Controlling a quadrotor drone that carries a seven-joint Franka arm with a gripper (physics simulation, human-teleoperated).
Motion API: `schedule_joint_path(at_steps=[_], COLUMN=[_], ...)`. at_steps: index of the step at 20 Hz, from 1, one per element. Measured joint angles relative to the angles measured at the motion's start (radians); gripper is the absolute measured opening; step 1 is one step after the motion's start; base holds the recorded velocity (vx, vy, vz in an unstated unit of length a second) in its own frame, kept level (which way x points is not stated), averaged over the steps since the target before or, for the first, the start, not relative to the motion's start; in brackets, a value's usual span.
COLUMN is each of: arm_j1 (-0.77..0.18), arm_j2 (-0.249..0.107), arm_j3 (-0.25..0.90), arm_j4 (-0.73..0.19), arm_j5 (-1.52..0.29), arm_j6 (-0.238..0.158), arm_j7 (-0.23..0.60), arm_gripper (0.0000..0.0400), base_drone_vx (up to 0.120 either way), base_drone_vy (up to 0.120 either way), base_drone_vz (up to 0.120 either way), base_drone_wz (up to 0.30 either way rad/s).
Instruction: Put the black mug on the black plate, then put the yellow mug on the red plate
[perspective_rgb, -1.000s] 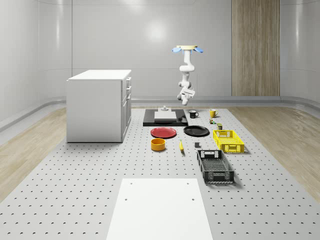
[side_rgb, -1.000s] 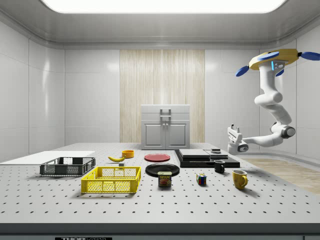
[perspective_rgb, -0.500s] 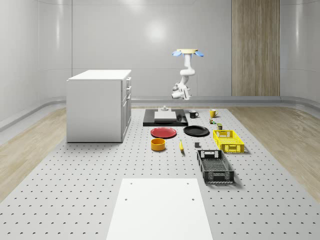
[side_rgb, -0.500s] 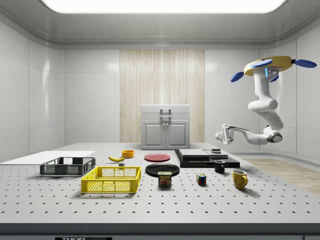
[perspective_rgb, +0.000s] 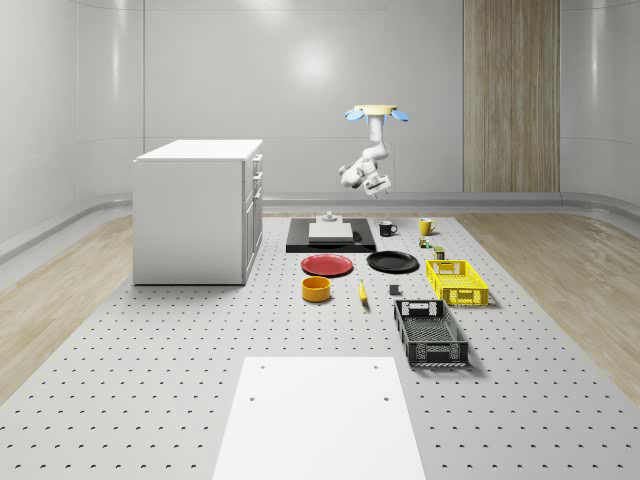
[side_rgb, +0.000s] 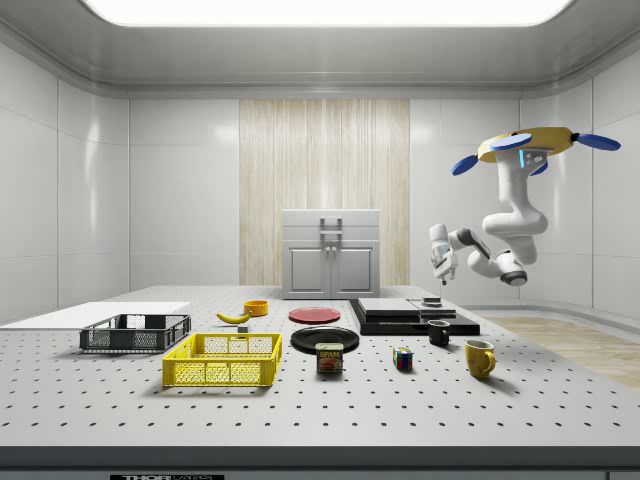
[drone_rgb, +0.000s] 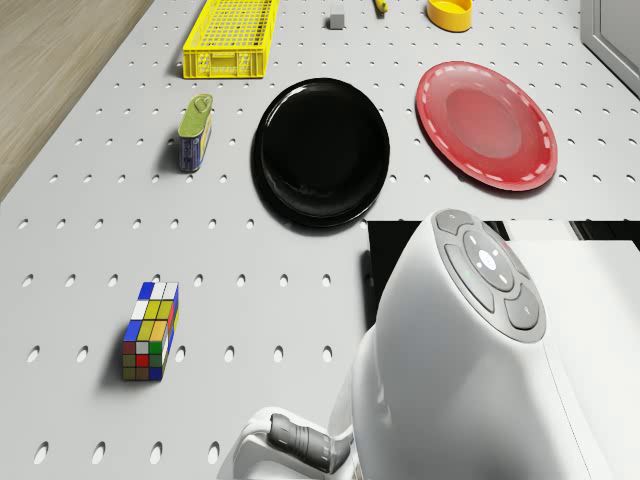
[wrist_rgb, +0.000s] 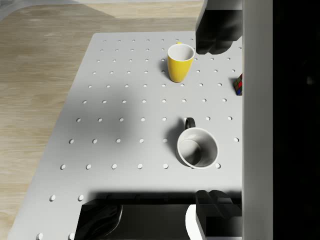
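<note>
I hover past the table's far end, my gripper (side_rgb: 440, 268) high over the black mug (wrist_rgb: 198, 147), its spread unreadable, SPAM can (side_rgb: 329, 358) legible.

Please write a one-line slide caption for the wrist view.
Black mug and yellow mug upright on the perforated table.

I see a bright, even room lit from a broad ceiling panel (side_rgb: 320, 10). Soft glare spots sit on the glossy far wall (perspective_rgb: 315, 65). Shadows under the yellow mug (wrist_rgb: 180, 61) and black mug (wrist_rgb: 197, 146) are faint and short. Nothing looks blurred.
</note>
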Motion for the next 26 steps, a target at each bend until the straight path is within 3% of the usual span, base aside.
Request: schedule_joint_path(at_steps=[4, 9, 21, 26], arm_j1=[-0.131, -0.218, -0.291, -0.304], arm_j2=[-0.042, -0.084, -0.158, -0.185], arm_j3=[0.065, 0.107, 0.151, 0.162], arm_j4=[-0.030, -0.041, -0.041, -0.039], arm_j5=[-0.087, -0.121, -0.110, -0.097], arm_j6=[-0.058, -0.085, -0.059, -0.038], arm_j7=[0.086, 0.144, 0.199, 0.210], arm_gripper=[0.0400, 0.0400, 0.0400, 0.0400], base_drone_vx=[0.000, 0.048, 0.017, 0.088], base_drone_vy=[-0.060, -0.064, 0.023, 0.000], base_drone_vz=[-0.120, -0.120, -0.120, 0.000], base_drone_wz=[0.000, 0.000, 0.000, 0.000])
